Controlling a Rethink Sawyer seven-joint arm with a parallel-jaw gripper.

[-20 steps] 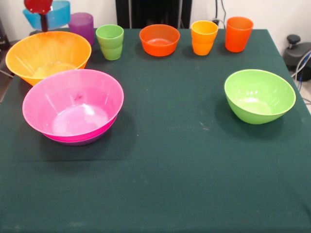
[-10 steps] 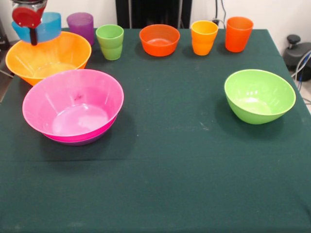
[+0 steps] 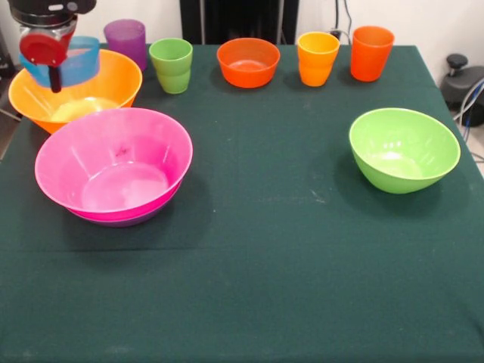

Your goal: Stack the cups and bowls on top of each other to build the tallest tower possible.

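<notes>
My gripper comes down at the far left and is shut on the rim of the small blue bowl, holding it tilted over the large yellow bowl. The pink bowl sits nested in the purple bowl, whose rim just shows beneath it. Along the far edge stand the purple cup, the light green cup, the small orange bowl, the yellow-orange cup and the orange cup. The light green bowl stands alone at the right.
A dark green cloth covers the table. A black object with cables sits off the table's right edge. The robot's dark pedestal stands behind the far edge.
My gripper has come down and a little leftward with the blue bowl, from beside the purple cup to just over the yellow bowl. Nothing else moved.
</notes>
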